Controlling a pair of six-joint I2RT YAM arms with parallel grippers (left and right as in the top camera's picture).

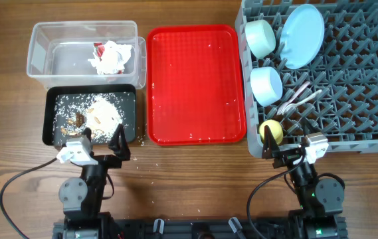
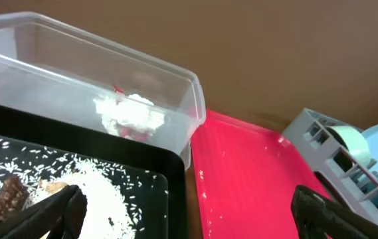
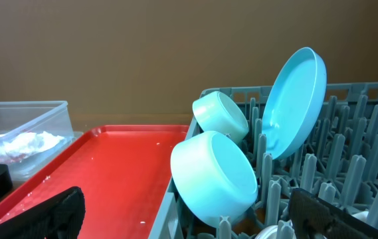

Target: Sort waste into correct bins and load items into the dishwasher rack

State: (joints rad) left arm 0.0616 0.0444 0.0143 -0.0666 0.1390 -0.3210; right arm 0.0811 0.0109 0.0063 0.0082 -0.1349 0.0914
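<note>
The wooden worktop (image 1: 189, 166) carries a job that looks almost finished, so the danger now is undoing it. The rack (image 1: 361, 86) on the right holds the dishes. A jolt to it could tip the plate (image 1: 303, 34), which stands on edge between pegs at the far side. It could also roll the green bowl (image 1: 260, 37) or the blue bowl (image 1: 266, 85) beside it. The red tray (image 1: 195, 86) in the middle and the worktop near it show loose white grains that a sweep could scatter. The paper (image 1: 111, 58) lies in the tub (image 1: 39, 60), far left. The scraps (image 1: 102, 113) lie in the black tray (image 1: 50, 119) in front of it. The left end effector (image 1: 102, 138) is spread wide over that tray's near rim, so a careless pull could drag or upend it. The right end effector (image 1: 283, 147), also wide and empty, sits just beside the cup (image 1: 272, 130) at the rack's near left corner, and a brush could knock the cup out. The fork and spoon (image 1: 298, 98) rest loosely across the pegs.
</note>
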